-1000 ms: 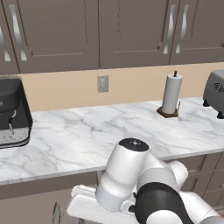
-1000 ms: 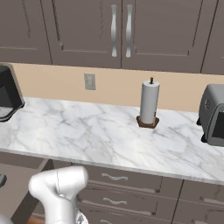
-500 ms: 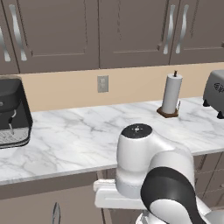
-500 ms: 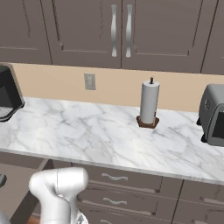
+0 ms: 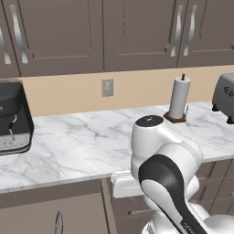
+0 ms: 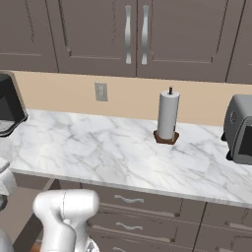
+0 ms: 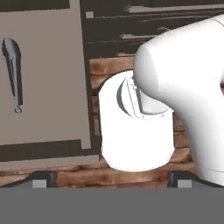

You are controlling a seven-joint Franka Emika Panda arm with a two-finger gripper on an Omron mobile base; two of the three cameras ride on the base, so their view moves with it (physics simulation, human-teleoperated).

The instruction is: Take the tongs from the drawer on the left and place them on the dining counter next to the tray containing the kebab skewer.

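Tongs (image 7: 13, 72) lie inside the open drawer (image 7: 48, 109), ungrasped. Gripper (image 7: 111, 181) hovers beside the drawer, seemingly wide apart and empty. Pickup and placing remain.

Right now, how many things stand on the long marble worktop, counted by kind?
Coffee machine: 1
Paper towel roll on its holder: 1
Toaster: 1
Total: 3

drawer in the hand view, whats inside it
The open drawer holds the tongs, lying flat near its left side, ring end toward the bottom. The rest of the visible floor is bare; its left edge runs out of frame.
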